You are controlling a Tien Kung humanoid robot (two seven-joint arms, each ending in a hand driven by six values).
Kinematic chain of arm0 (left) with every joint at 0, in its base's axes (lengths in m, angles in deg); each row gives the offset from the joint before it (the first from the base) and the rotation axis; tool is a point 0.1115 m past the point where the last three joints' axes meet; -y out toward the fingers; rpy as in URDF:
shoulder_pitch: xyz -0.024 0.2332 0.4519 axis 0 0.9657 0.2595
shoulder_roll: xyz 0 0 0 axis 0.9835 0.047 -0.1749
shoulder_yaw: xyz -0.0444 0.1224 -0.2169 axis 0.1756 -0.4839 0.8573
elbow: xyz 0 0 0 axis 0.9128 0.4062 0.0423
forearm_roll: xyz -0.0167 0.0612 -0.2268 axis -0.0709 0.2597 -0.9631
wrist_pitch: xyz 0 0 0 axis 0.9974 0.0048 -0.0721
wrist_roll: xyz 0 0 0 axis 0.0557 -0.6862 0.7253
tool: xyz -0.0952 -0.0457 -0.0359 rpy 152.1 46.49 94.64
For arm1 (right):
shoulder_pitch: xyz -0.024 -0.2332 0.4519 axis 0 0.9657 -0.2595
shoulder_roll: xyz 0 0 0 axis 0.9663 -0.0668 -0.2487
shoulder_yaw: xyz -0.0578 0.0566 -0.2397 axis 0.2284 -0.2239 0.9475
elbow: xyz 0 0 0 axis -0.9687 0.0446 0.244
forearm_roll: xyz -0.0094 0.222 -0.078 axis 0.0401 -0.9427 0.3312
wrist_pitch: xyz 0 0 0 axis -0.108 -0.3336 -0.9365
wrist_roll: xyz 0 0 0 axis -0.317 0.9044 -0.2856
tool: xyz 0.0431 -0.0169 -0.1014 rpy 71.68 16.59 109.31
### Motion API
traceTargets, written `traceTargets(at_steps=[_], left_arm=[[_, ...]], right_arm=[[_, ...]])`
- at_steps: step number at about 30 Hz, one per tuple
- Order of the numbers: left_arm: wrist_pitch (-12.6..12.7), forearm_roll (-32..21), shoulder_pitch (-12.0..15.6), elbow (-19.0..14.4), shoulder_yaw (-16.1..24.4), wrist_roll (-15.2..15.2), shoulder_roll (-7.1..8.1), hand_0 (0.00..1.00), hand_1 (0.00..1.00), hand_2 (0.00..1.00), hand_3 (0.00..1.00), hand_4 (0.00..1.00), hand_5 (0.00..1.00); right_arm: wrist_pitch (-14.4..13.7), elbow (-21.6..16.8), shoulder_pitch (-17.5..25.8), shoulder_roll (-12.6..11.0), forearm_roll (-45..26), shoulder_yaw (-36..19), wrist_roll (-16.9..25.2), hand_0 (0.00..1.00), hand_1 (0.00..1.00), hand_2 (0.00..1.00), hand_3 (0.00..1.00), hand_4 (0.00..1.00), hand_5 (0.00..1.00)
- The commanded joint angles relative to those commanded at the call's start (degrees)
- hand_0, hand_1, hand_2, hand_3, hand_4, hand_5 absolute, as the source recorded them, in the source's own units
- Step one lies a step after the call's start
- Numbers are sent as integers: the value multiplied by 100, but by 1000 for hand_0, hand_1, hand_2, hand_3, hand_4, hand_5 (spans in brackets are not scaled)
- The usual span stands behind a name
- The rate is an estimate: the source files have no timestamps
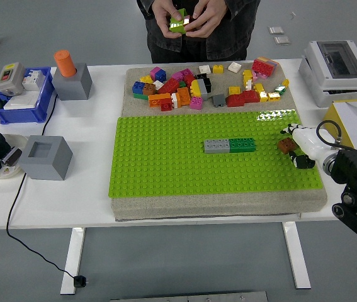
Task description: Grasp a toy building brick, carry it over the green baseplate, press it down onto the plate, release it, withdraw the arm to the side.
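Note:
The green baseplate lies on a grey mat in the middle of the table. A grey brick and a dark green brick sit joined in a row near its centre. A small brown brick rests on the plate near its right edge. My right hand, white with black fingertips, reaches in from the right and its fingers stand open around this brick. A pile of loose coloured bricks lies on the mat behind the plate. My left arm is out of view.
A person stands at the far side holding a lime green brick in both hands above the table. Grey blocks, a blue bin and an orange-capped block stand at the left. A grey electrical box stands at the back right.

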Motion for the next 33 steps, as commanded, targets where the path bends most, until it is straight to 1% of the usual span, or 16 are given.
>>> traceTargets(at_steps=[1,6,7,18,19,24,29,32,33], left_arm=[[0,0,1,0,0,-1,0,656,638,634,636,702,234],[-3,-8,7,0,-37,-12,-2,656,638,634,636,702,234],[-3,-9,8,0,-40,-13,-4,656,638,635,638,701,236],[-4,-8,7,0,-55,-15,-2,656,637,634,637,701,236],[-4,-8,6,0,-56,-14,-1,656,637,635,638,701,237],[-4,-10,6,0,-53,-13,-2,656,637,635,638,701,237],[-5,-16,4,0,-56,-12,-12,656,638,635,638,702,236],[-4,-21,5,0,-56,-12,-17,656,638,634,639,702,235],[-4,-26,7,0,-58,-13,-20,656,638,634,639,702,235]], right_arm=[[-6,8,1,3,-5,2,5,824,880,960,598,519,2],[-39,8,-3,14,-32,18,20,824,880,960,598,519,2],[-44,5,-5,16,-34,19,22,816,875,946,577,569,2],[-72,0,-5,6,-67,-43,38,815,874,937,567,585,2],[-76,-2,-5,4,-76,-56,39,810,872,927,559,618,2],[-99,-43,-35,19,-218,-147,45,810,872,927,559,618,2],[-122,-34,-77,151,-358,-283,53,805,866,919,559,626,2],[-143,-1,-86,281,-394,-360,63,806,861,920,559,632,2],[-155,26,-92,356,-412,-386,71,806,861,920,559,632,2]])
